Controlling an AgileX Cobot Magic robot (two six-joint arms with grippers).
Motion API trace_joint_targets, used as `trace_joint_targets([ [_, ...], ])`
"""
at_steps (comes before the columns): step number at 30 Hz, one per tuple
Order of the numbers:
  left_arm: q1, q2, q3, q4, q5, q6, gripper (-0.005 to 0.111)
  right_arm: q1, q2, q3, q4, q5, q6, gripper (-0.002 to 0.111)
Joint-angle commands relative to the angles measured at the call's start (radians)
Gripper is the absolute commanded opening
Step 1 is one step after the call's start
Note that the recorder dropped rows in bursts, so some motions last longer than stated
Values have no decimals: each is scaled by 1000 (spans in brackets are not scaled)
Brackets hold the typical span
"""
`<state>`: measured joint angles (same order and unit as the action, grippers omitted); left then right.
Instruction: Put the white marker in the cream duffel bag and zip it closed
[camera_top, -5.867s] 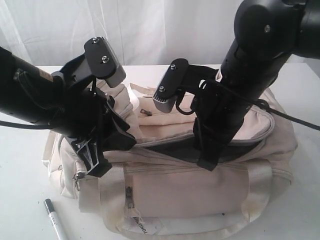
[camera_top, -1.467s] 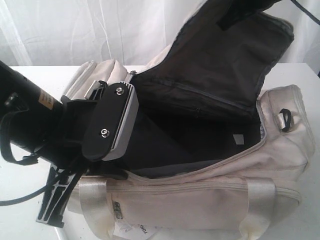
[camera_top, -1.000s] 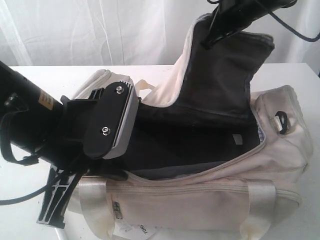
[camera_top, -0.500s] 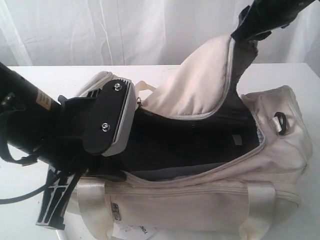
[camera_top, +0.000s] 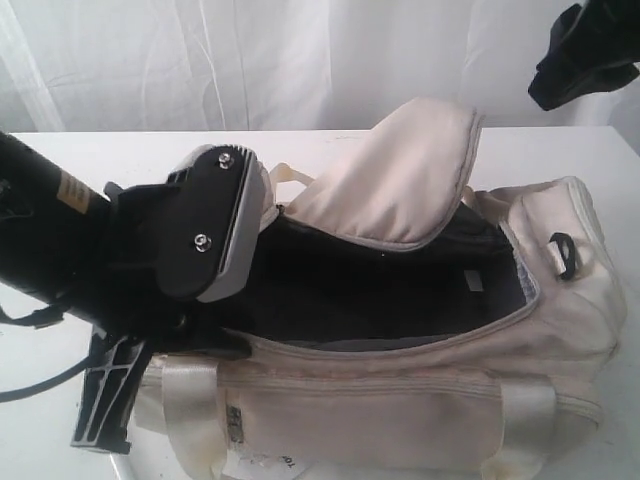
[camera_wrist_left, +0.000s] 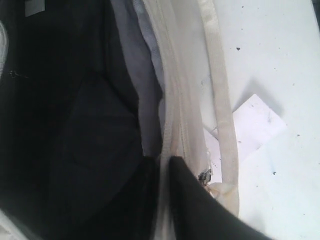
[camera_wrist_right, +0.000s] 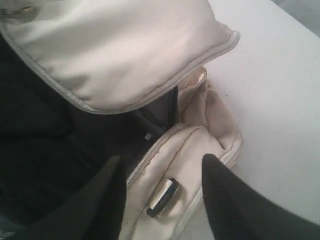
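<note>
Lying by the open cream duffel bag (camera_top: 400, 410), the white marker (camera_top: 121, 469) is barely seen. The bag's rim is pinched by the left gripper (camera_wrist_left: 161, 160); the right gripper (camera_wrist_right: 161, 159) is partly open, empty.

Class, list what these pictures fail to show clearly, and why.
White marker: in no view for certain.
Cream duffel bag floor: exterior view, dark, partly behind the left arm.
Right pincer: exterior view, cut off at the top right corner.
Label: exterior view, cut by the bottom edge.
</note>
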<state>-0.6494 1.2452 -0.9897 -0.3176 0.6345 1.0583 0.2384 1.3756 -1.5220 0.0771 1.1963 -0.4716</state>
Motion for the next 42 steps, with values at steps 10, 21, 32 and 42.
trace_joint_targets([
  [10,-1,-127,-1,148,-150,-191,48,84,-123,228,271,25,-82,45],
  [21,-1,-190,-1,357,-119,-420,48,275,-127,243,365,25,-95,45],
  [32,-1,-190,-1,408,-91,-546,48,460,-127,350,387,5,-95,45],
  [42,-1,-190,-1,445,-77,-642,48,594,-105,416,488,-101,-110,41],
])
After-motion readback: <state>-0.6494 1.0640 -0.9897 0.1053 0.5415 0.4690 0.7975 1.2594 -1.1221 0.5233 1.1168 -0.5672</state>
